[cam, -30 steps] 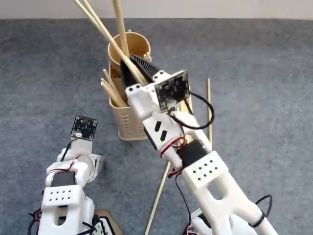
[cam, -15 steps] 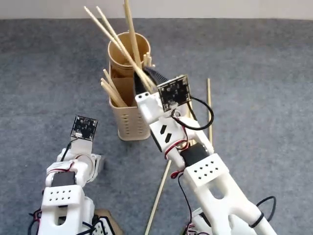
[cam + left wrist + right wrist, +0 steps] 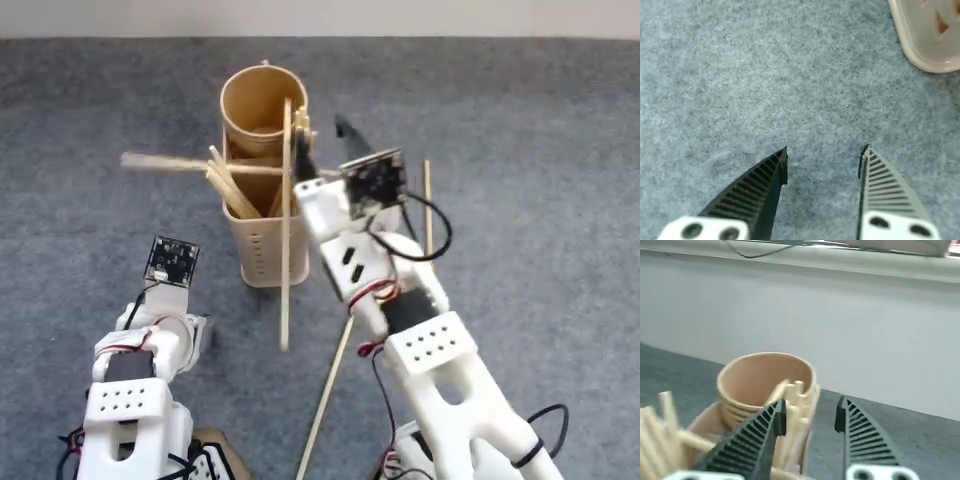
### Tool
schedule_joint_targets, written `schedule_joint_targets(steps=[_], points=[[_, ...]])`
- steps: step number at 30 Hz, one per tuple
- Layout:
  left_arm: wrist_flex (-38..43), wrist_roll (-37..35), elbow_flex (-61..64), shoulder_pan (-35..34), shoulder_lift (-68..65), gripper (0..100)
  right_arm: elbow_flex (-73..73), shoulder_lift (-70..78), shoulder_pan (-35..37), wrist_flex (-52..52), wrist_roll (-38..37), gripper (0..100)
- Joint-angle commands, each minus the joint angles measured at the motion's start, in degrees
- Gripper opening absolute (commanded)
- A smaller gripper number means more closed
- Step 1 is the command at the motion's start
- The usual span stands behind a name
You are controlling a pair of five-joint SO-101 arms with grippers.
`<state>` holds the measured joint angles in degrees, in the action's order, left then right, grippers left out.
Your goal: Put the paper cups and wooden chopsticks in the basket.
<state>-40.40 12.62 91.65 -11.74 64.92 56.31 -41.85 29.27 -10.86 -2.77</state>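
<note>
Paper cups (image 3: 262, 100) nested in the basket (image 3: 262, 255), chopsticks (image 3: 228, 185) bundled alongside. Loose chopstick (image 3: 285, 310) tipped over the rim, other chopsticks (image 3: 325, 400) flat on the carpet (image 3: 520, 120). Right fingers (image 3: 747, 440) spread beside the cups, pinching nothing, seemingly a drop pose. Left fingers (image 3: 755, 195) spread, parked low over carpet.

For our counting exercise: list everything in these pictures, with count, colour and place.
carpet: one, grey, underneath everything.
basket: one, beige, mid-carpet.
paper cups: nested stack, count unclear, tan, in the basket's far end.
wooden chopsticks: several, pale, in the basket, two tipped across its rim.
loose chopsticks: several, pale, on the carpet right of the basket.
left arm: one, white, jaws open above bare carpet.
right arm: one, white, jaws open beside the basket.
</note>
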Motion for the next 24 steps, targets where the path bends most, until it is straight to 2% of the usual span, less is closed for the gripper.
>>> schedule_joint_targets(steps=[1, 7, 13, 16, 20, 24], points=[[0.7, 0.88, 0.04, 0.84, 0.4, 26, -0.84, -2.24, -7.08, 0.13, -0.79, 16.9], [0.7, 0.88, 0.04, 0.84, 0.4, 26, -4.18, -3.74, -14.2, 15.08, -0.88, 16.9], [0.7, 0.88, 0.04, 0.84, 0.4, 26, -4.62, -3.12, -17.89, 27.56, -0.88, 16.9], [0.7, 0.88, 0.04, 0.84, 0.4, 26, -3.21, 1.19, -18.86, 29.58, -1.49, 16.9], [0.7, 0.88, 0.04, 0.84, 0.4, 26, -3.65, 12.53, -18.59, 30.11, -8.35, 16.9], [0.62, 0.88, 0.04, 0.84, 0.4, 26, -9.45, 26.86, -20.18, 30.64, -8.53, 16.9]])
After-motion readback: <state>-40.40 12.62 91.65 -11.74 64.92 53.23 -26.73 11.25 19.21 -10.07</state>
